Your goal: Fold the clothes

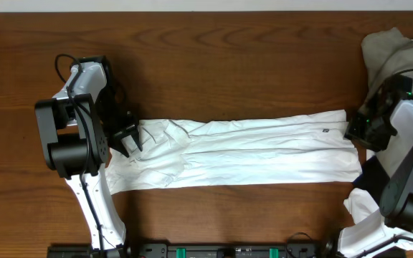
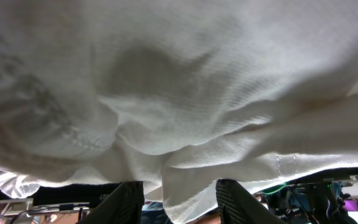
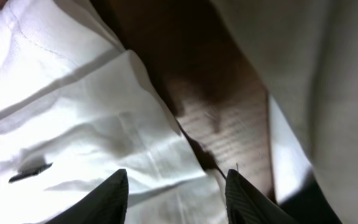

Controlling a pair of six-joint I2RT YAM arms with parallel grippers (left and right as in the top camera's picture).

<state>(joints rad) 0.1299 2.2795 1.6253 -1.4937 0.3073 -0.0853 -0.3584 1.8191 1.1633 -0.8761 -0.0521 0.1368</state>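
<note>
Overhead — white garment flat on wooden table.

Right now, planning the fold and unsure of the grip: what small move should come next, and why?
Probably shut the right gripper on the white garment's right end: its fingers stand open over that edge, holding nothing. The left gripper is open at the other end.
</note>
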